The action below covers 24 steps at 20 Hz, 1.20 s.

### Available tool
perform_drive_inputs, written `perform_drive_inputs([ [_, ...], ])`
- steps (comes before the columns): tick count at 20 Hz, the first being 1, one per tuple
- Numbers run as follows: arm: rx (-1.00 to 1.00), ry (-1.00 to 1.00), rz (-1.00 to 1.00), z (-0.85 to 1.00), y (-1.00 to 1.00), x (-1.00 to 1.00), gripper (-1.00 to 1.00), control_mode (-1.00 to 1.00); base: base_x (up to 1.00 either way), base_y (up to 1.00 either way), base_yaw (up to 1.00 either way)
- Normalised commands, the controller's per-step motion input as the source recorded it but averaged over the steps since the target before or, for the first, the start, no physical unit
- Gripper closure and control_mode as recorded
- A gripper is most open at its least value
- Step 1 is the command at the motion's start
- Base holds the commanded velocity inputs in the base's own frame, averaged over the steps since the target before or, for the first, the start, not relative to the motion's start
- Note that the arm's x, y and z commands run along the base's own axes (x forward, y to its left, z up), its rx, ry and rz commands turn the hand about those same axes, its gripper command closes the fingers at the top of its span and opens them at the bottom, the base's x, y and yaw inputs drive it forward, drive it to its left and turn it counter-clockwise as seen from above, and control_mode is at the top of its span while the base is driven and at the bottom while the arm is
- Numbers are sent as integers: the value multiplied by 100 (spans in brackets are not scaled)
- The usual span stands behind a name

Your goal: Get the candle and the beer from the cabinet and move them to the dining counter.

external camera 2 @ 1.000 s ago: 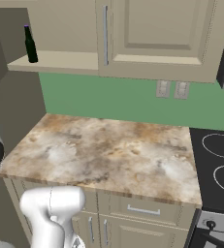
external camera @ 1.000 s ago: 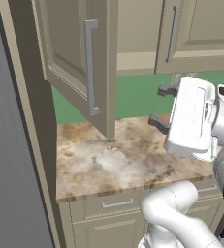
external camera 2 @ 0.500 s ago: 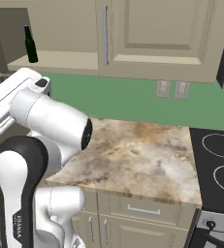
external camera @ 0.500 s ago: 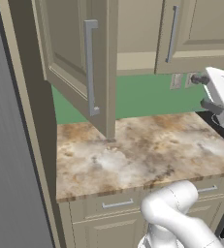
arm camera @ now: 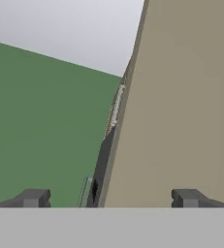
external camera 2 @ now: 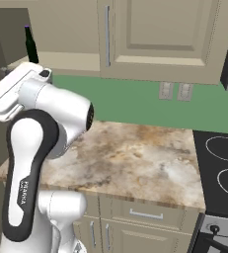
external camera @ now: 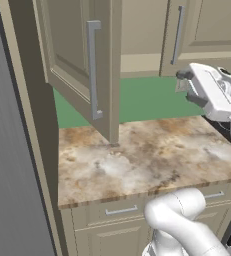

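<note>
At far left, door: the cabinet (external camera: 82,65) has its left door swung out over the stone worktop (external camera: 142,155), and the long silver bar handle (external camera: 93,70) faces the left base camera.
Beer: the beer (external camera 2: 31,45) stands upright on the open cabinet's bottom shelf, at the upper left of the right base view, a slim dark bottle with a small purple cap.
Beer against hand: the bottle rises just above and behind the white hand in the right base view, and I cannot tell how far apart they are in depth; nothing touches it.
Candle: I cannot make it out.
Gripper: the gripper (arm camera: 111,197) is empty, its two dark fingertips (arm camera: 32,197) spread wide at the bottom of the hand view with nothing between them.
Hand view: between the tips lie the green wall on the left and a broad beige cabinet surface on the right, with a thin dark strip where they meet.
Hand in left base view: the white hand (external camera: 209,90) is raised at the right edge, level with the foot of the closed cabinet doors, above the worktop.
Arm: in the right base view it bends up at the left, over the worktop's left end.
At far right: a black stove (external camera 2: 219,170) adjoins the worktop, with two wall outlets (external camera 2: 175,91) on the green wall above.
</note>
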Motion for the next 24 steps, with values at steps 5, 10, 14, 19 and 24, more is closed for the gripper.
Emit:
perform_drive_inputs([
  [5,-11,13,0,7,65,32,-100,-100,0,0,0],
  [10,-5,16,10,3,8,42,-100,-100,0,0,0],
  [14,-2,8,20,0,10,44,-100,-100,0,0,0],
  [19,-8,0,15,0,42,18,-100,-100,0,0,0],
  [24,-10,0,6,0,60,0,-100,-100,0,0,0],
])
